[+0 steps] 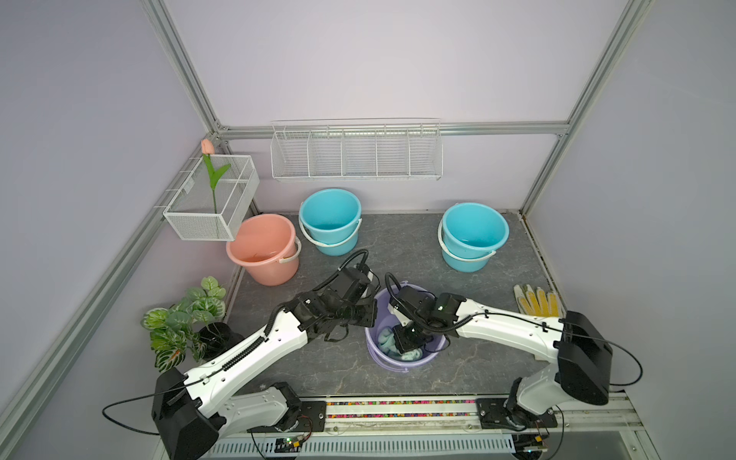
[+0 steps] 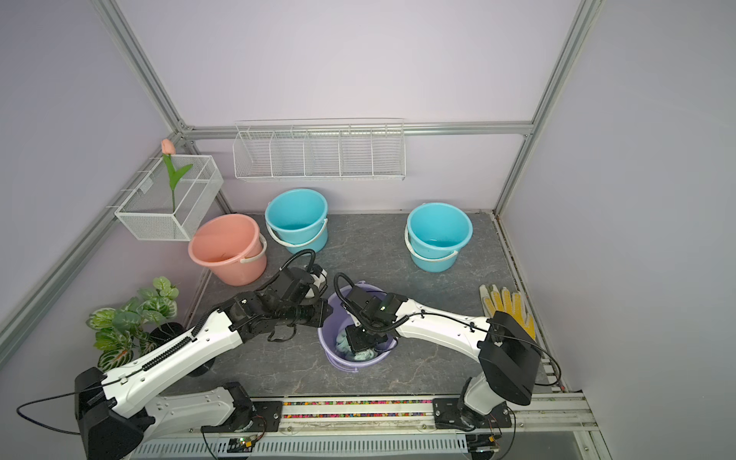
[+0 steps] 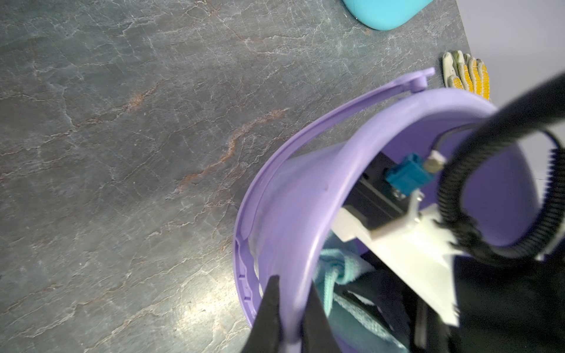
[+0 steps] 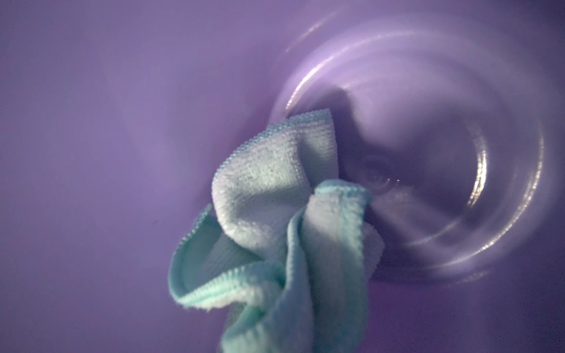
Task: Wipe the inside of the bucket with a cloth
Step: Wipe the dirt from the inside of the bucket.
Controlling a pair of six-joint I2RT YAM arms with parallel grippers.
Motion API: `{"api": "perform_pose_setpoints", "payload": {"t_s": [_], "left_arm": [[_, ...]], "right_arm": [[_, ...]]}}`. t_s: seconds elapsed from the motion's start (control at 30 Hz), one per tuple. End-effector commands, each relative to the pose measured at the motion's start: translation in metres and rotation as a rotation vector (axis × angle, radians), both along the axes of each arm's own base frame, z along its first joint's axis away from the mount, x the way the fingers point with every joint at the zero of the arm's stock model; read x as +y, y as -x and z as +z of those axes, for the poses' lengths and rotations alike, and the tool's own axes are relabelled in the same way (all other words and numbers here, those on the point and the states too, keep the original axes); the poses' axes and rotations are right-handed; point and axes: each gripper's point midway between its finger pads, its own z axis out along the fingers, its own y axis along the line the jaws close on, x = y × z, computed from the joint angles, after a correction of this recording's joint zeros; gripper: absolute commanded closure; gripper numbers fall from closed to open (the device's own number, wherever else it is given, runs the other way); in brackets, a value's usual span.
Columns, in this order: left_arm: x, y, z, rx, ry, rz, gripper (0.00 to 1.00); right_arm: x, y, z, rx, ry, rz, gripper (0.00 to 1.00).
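Inside one bucket [image 1: 372, 345] of four: one cloth [image 1: 384, 337].

The purple bucket [image 4: 122, 152] is smooth moulded plastic; its interior is semi-gloss and shows ringed highlights at the base, and the pink bucket [image 1: 263, 239] has the same smooth plastic look. The cloth [image 4: 266, 183] is soft looped terry, matt throughout, with a ribbed stitched edge. The tabletop [image 3: 122, 152] is a grey stone-pattern surface with rust-coloured veins and a low sheen; the wire rack [image 1: 356, 175] is white-coated metal.
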Motion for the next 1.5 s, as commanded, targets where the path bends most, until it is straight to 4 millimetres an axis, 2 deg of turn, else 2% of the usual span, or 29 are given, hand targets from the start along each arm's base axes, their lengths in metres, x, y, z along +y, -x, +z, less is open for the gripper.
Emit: {"api": "perform_pose_setpoints", "payload": {"t_s": [0.0,0.17,0.3,0.4,0.6,0.87,1.07,1.17,1.3,1.47], "left_arm": [[-0.007,-0.002,0.018,-0.049,0.06,-0.013,1.0],[-0.009,-0.002,0.015,-0.037,0.057,-0.023,1.0],[-0.011,-0.001,0.016,-0.037,0.065,-0.027,1.0],[-0.01,-0.002,0.017,-0.043,0.066,-0.025,1.0],[-0.011,-0.002,0.016,-0.045,0.065,-0.033,1.0],[-0.009,-0.002,0.019,-0.058,0.072,-0.03,1.0],[-0.008,-0.001,0.017,-0.054,0.071,-0.03,1.0],[-0.01,-0.001,0.017,-0.054,0.079,-0.03,1.0],[-0.009,-0.001,0.018,-0.056,0.081,-0.026,1.0],[-0.009,-0.001,0.018,-0.057,0.086,-0.024,1.0]], "right_arm": [[-0.005,-0.01,-0.024,-0.007,0.033,-0.057,0.93],[-0.019,-0.016,-0.058,-0.014,0.152,-0.072,0.93],[-0.02,-0.015,-0.063,-0.01,0.177,-0.069,0.93],[-0.019,-0.016,-0.047,-0.032,0.161,-0.069,0.93],[-0.019,-0.018,0.006,-0.099,0.087,-0.075,0.93],[-0.012,-0.012,0.079,-0.149,-0.138,-0.128,0.93],[0.004,-0.01,0.121,-0.143,-0.329,-0.173,0.93],[0.015,-0.01,0.13,-0.119,-0.41,-0.198,0.93],[0.035,-0.01,0.13,-0.058,-0.508,-0.225,0.93],[0.047,-0.015,0.107,-0.008,-0.517,-0.277,0.93]]}}
